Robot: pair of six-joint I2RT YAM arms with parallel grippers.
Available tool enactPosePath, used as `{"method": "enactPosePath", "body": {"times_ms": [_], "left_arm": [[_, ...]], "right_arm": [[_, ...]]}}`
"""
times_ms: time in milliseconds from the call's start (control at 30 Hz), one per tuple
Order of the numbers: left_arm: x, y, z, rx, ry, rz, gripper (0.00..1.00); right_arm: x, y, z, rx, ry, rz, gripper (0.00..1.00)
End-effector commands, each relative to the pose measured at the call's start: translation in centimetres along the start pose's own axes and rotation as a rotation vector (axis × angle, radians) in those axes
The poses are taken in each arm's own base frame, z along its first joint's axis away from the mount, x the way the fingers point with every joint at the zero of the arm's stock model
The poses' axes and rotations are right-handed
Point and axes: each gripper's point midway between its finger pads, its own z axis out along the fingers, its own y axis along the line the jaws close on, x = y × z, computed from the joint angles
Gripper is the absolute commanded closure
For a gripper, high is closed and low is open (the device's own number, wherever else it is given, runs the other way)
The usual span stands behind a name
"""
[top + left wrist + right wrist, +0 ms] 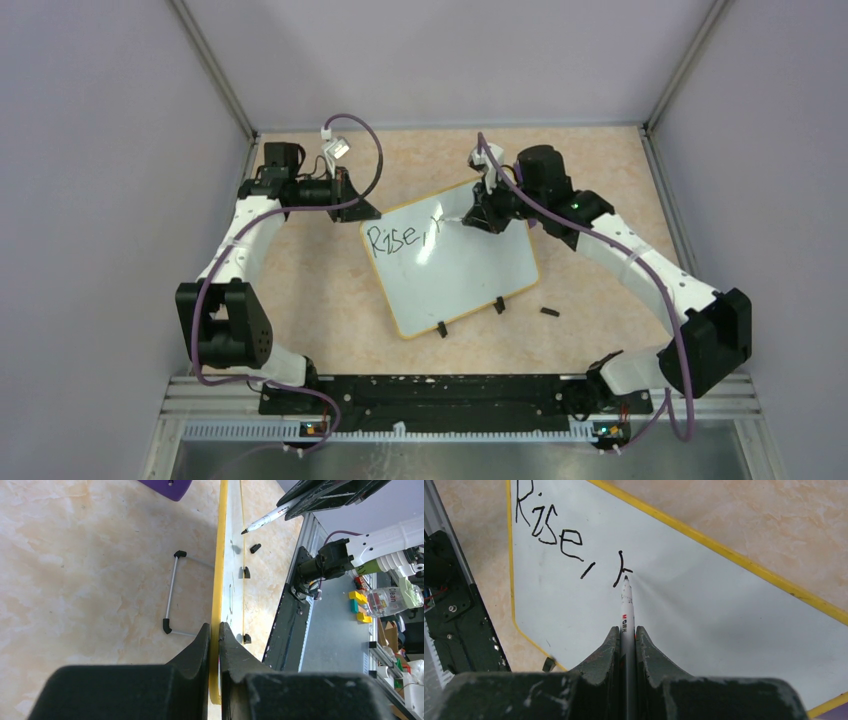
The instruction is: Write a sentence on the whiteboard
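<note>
1. Whiteboard (455, 275) job, starting at the right gripper (626, 630): it's clenched on the marker (626, 611), with the barrel running straight out between the fingers, tip forward.
2. Tip sits on the board face at the short arm of a half-made letter (620, 570). Looks like contact, but I can't confirm pressure.
3. That letter is just right of the comma. The sentence (551, 527) reads only "Rise," so far, so I judge the task as early.
4. Relation that matters: the writing line runs from the left-held corner toward the right arm, roughly along the board's far edge, skewed to the table in the top view. Free white surface lies right of and below the tip in the right wrist view, so I expect the next strokes to go that way.
5. Left gripper (214, 628) is clamped on the yellow rim (218, 580), one finger on each face, at the far-left corner. I read it as the anchor.
6. Right arm is nearer the writing spot, and the left is well apart from it.
7. Board is held above mid-table with clip feet (441, 329) showing past the near edge. A wire stand (172, 592) lies on the table below it, so I judge it held up by the left gripper, not propped.
</note>
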Motion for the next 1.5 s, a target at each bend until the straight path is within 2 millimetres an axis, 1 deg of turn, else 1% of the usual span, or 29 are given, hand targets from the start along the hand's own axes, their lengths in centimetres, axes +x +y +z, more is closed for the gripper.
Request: {"method": "enactPosePath", "body": {"times_ms": [0,300,500,600,700,867,1167,1467], "left_arm": [[1.0,-0.1,0.2,-0.032,0.031,-0.005,1.00],[1.0,0.0,0.2,-0.031,0.032,-0.008,1.00],[1.1,0.0,0.2,-0.031,0.033,-0.010,1.00],[1.1,0.0,0.2,-0.030,0.033,-0.009,1.00],[1.1,0.1,0.3,-0.028,0.035,-0.014,1.00],[1.1,0.0,0.2,-0.027,0.034,-0.010,1.00],[1.1,0.1,0.3,-0.024,0.036,-0.010,1.00],[1.0,0.2,0.3,-0.026,0.036,-0.011,1.00]], "right_arm": [[0.1,-0.9,0.2,0.023,-0.003,-0.017,1.00],[0.7,-1.8,0.5,0.056,0.015,-0.009,1.00],[0.7,-3.3,-0.2,0.099,0.020,-0.011,1.00],[0.6,-3.7,-0.5,0.109,0.018,-0.014,1.00],[0.3,-3.7,-0.5,0.107,0.012,-0.016,1.00],[-0.8,-3.6,-0.2,0.092,-0.012,-0.013,1.00],[-1.5,-3.1,0.2,0.059,-0.029,-0.002,1.00],[-1.1,-2.3,1.1,0.027,-0.015,-0.006,1.00]]}}
